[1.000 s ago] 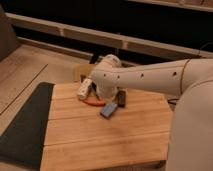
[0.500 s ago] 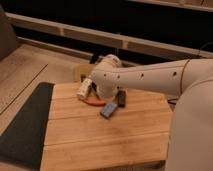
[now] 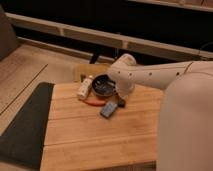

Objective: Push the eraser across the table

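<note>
My white arm reaches in from the right over the light wooden table (image 3: 100,137). Its rounded wrist hangs above the table's far middle, and the gripper (image 3: 119,96) points down beneath it, just right of a dark bowl (image 3: 102,85). A small black piece that looks like the eraser (image 3: 122,103) lies on the wood below the gripper. I cannot tell whether they touch. A blue-grey squarish block (image 3: 109,109) lies just left of it.
A thin red-orange item (image 3: 94,102) lies in front of the bowl. A white bottle (image 3: 85,87) lies left of the bowl. A dark grey mat (image 3: 25,125) borders the table's left side. A brown box (image 3: 82,70) sits behind the table.
</note>
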{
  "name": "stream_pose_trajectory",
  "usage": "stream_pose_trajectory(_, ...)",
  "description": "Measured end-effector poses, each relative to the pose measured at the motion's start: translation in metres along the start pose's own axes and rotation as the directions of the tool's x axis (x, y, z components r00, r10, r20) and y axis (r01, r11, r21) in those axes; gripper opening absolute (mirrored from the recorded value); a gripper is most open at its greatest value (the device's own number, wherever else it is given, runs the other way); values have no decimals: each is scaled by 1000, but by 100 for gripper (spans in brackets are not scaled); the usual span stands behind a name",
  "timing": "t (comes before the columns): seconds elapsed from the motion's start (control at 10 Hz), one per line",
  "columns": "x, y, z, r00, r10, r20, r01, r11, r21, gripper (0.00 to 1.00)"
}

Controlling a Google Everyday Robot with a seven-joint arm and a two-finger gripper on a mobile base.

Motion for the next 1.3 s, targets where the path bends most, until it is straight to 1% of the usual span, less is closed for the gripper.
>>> stream_pose_trajectory(0.2, -14, 0, 9, 1000, -8, 4, 8, 1000, 17, 2)
stream_pose_trajectory(0.4, -25, 9, 17, 999, -41, 14, 41, 999, 3, 2)
stream_pose_trajectory(0.5, -31, 15, 22, 998, -55, 24, 56, 998, -20, 2)
stream_pose_trajectory(0.7, -36, 27, 29, 996, -78, 45, 82, 993, -80, 2)
stream_pose_trajectory(0.9, -37, 38, 36, 993, -97, 67, 106, 983, -148, 2)
stream_pose_trajectory(1.0, -37, 43, 38, 991, -105, 80, 119, 974, -193, 2)
stream_pose_trajectory(1.1, -37, 45, 40, 989, -116, 95, 135, 965, -226, 2)
stream_pose_trajectory(1.2, -36, 46, 42, 985, -133, 113, 159, 952, -263, 2)
stream_pose_trajectory(1.3, -33, 45, 46, 982, -148, 119, 177, 944, -280, 2)
